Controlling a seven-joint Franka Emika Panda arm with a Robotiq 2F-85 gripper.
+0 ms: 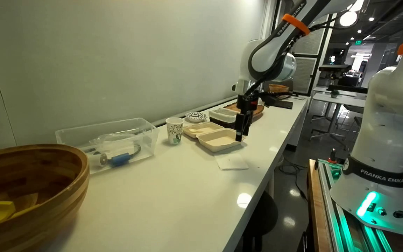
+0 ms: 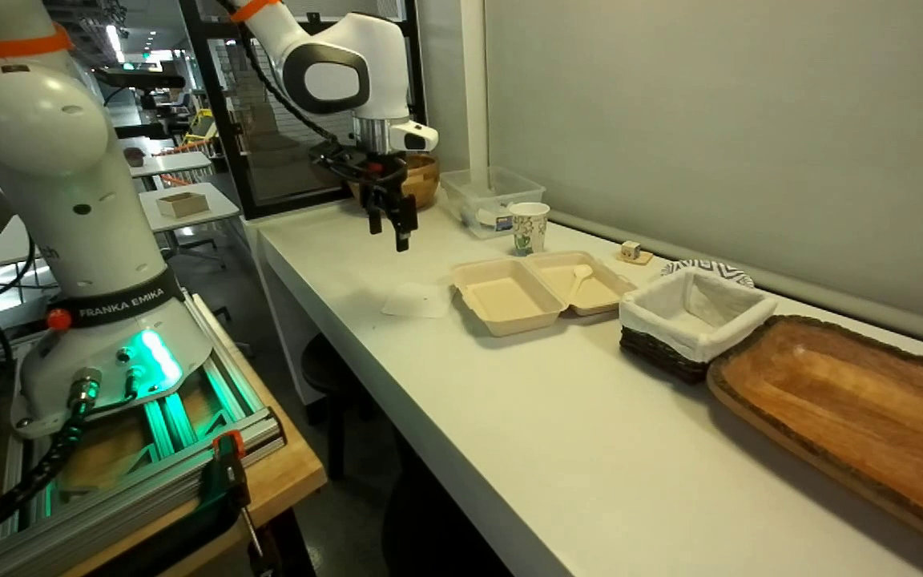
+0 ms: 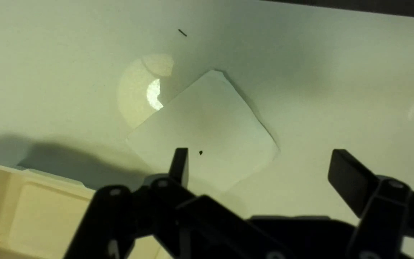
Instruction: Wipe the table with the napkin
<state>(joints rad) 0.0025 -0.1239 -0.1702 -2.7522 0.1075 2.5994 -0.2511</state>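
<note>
Item 1. Table (image 2: pixel 550 417): long, white, glossy, smooth on top. Slick, I judge; paper may skate away from a hasty pinch.

Item 2. Takeout box (image 2: pixel 508 296), tan, lying unfolded in two halves. Just beside the napkin (image 3: pixel 208 124); whether they touch, I cannot tell. I should keep my jaws off its rim and stroke away from it.

Item 3. My gripper (image 3: pixel 259 162), jaws spread wide, nothing held, hung above the table. Step in hand, by my reckoning: reaching down for the grasp. In the wrist view one jaw overlaps the napkin, so I should centre the paper in the gap first, descend upright and slowly until the tips graze the table, then squeeze softly to gather a fold.

Item 4. The napkin, white, nearly flat on the table; its right-hand edge in the wrist view looks slightly raised and should give the best bite. Leave enough paper loose below the tips to rub with.

Item 5. Dark sliver (image 3: pixel 182 32), on the table, between napkin and table edge. Likely wiping target; best swept inward.

Item 6. Black speck (image 3: pixel 200 152), on the napkin. Crumb or mark, cannot tell.
</note>
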